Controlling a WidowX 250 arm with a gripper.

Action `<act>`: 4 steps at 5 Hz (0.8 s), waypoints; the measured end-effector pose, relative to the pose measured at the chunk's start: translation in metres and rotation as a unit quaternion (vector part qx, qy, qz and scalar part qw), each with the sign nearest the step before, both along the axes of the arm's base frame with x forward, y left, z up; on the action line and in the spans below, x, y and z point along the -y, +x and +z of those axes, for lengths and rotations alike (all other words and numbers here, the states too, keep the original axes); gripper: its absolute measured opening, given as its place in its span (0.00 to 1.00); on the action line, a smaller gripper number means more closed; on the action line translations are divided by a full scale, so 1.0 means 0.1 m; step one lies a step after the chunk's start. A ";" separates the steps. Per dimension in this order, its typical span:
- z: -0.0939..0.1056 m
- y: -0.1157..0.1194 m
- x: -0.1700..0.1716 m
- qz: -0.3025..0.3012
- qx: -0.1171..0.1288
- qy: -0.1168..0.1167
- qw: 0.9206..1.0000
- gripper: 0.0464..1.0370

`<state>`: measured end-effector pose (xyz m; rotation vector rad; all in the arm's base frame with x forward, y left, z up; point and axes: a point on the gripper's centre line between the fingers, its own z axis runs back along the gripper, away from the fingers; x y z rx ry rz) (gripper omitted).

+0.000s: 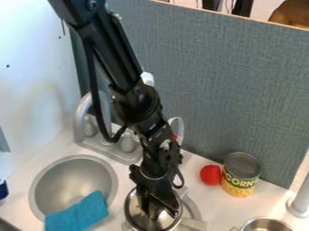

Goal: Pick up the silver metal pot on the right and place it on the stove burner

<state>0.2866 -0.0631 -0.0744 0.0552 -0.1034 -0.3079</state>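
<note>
Silver pan or lid (133,210) sits on white burner (194,224), near side, ctr.; hand (159,211) is low over it, can't tell if pinching or spread. Go slow w/ light, centred contact so it won't tip; leave gap to blue cloth (78,214) on L.

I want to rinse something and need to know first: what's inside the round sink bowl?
A blue cloth reaches into the sink bowl over its rim. It hides part of the bowl, so whatever may lie beneath it cannot be seen.
</note>
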 end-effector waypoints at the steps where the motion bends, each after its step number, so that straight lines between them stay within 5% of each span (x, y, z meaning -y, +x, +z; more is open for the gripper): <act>1: -0.02 0.01 0.05 -0.015 0.002 -0.015 1.000 0.28; 2: -0.06 0.03 0.12 -0.040 0.002 -0.033 0.999 0.34; 4: -0.05 0.06 0.14 -0.054 -0.006 -0.042 0.998 0.92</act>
